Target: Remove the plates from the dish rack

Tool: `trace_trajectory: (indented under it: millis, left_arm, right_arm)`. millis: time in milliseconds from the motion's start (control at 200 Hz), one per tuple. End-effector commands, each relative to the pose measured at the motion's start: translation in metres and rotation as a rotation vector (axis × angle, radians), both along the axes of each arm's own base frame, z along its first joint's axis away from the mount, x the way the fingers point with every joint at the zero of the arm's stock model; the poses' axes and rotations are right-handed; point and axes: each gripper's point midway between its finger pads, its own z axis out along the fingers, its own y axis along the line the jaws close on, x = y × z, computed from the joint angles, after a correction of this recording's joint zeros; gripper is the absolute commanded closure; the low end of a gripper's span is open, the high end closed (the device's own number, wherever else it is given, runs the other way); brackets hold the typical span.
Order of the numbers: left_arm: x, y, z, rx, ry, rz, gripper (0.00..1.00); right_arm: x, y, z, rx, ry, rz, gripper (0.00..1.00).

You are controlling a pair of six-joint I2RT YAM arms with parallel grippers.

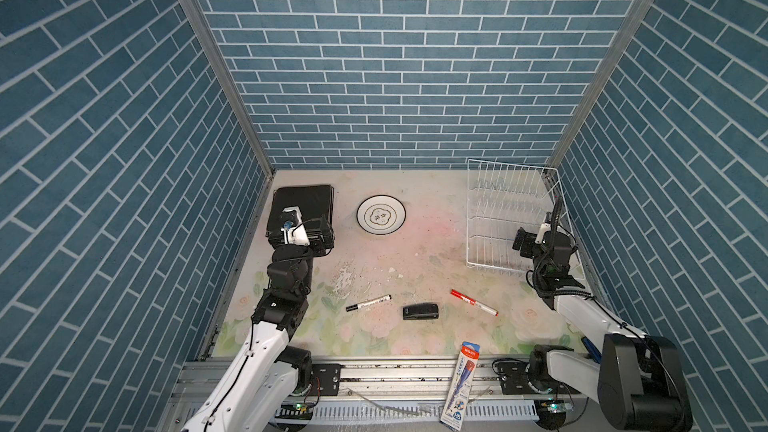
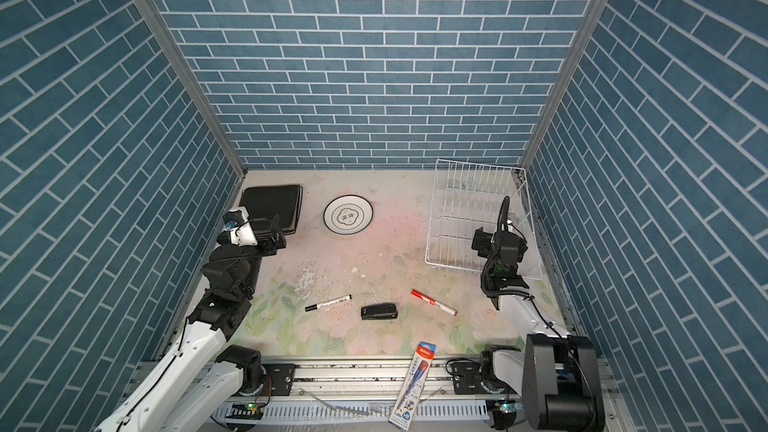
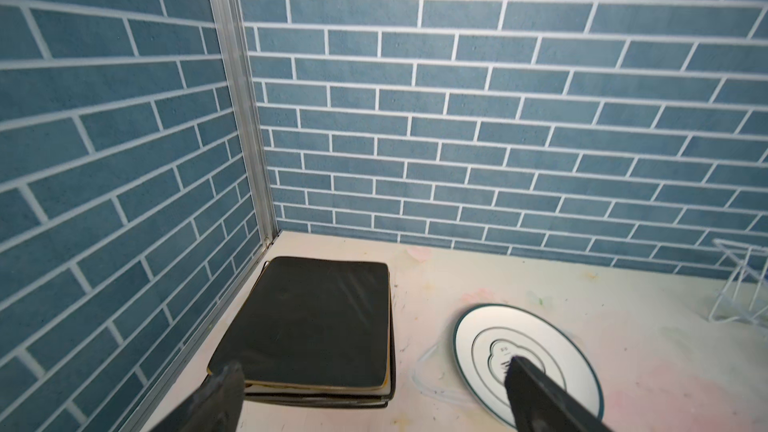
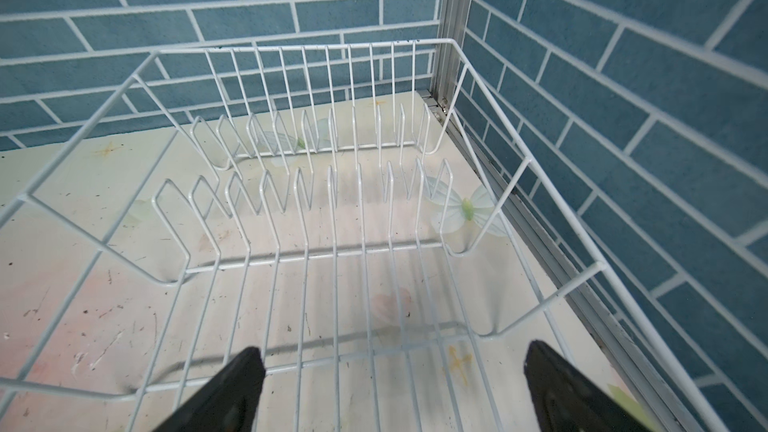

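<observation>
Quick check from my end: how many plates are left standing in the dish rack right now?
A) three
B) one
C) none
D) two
C: the dish rack shows only bare wire slots in the right wrist view; the stack of square plates and the round plate lie on the table.

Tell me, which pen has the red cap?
The red-capped marker, lying right of the black stapler. The other marker, left of the stapler, has a black cap.
</observation>
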Motion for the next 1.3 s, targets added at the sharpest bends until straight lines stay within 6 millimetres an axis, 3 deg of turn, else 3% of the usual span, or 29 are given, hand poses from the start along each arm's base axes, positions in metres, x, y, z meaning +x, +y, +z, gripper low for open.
trace_trajectory:
  millis: [0, 105, 270, 470, 830, 1215, 1295]
  left_arm:
    - [0.006, 0.002, 0.009, 0.076, -0.079, 0.013, 0.0]
    - [0.016, 0.003, 0.006, 0.113, -0.069, 0.032, 0.0]
    - [0.028, 0.003, -0.002, 0.137, -0.041, 0.046, 0.0]
    - [0.031, 0.005, -0.021, 0.197, -0.013, 0.058, 0.0]
    - [0.031, 0.034, -0.082, 0.212, 0.086, 0.153, 0.0]
    - [0.052, 0.028, -0.149, 0.183, 0.152, 0.095, 0.0]
    - [0.054, 0.031, -0.149, 0.181, 0.174, 0.11, 0.0]
  right_arm:
    - [0.005, 0.003, -0.01, -0.018, -0.037, 0.043, 0.01]
    - [0.008, 0.004, -0.024, -0.018, -0.029, 0.051, 0.01]
    - [0.016, 0.015, -0.02, -0.046, -0.084, 0.127, 0.01]
    - [0.017, 0.021, -0.038, -0.05, -0.096, 0.166, 0.01]
    - [0.025, 0.018, -0.048, -0.053, -0.052, 0.151, 0.01]
    - [0.03, 0.015, -0.051, -0.046, -0.016, 0.133, 0.01]
    - [0.03, 0.015, -0.051, -0.044, -0.017, 0.134, 0.01]
